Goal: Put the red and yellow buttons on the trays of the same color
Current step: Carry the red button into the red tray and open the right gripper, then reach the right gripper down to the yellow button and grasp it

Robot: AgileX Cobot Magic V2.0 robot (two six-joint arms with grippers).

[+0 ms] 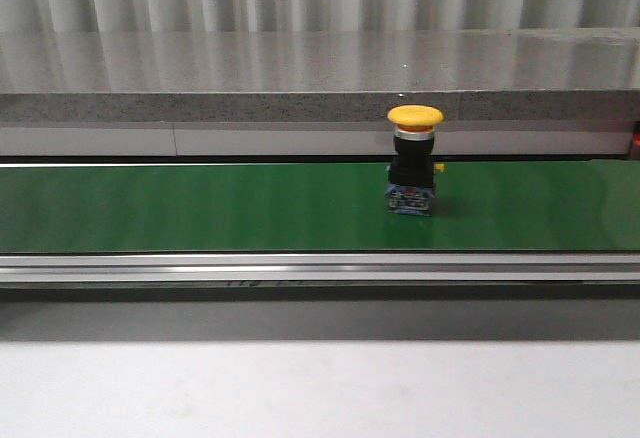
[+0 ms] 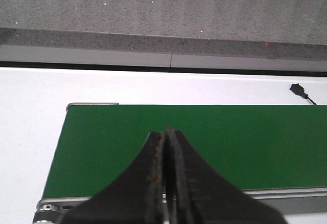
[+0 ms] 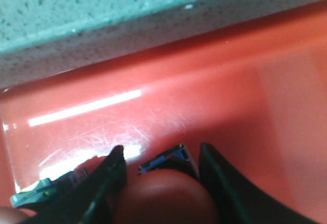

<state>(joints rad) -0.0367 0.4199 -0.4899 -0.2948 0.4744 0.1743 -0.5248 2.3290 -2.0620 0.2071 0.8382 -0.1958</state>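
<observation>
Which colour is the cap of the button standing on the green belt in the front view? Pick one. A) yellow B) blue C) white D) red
A: in the front view the button on the green belt has a yellow mushroom cap over a black body.

Front view: even, moderately bright, sharp; soft shadow under the green belt (image 1: 200, 208). Right wrist view: close-range blur, reddish cast, white glare streaks on the red tray (image 3: 214, 96). Left wrist view: clear, slightly grainy.
</observation>
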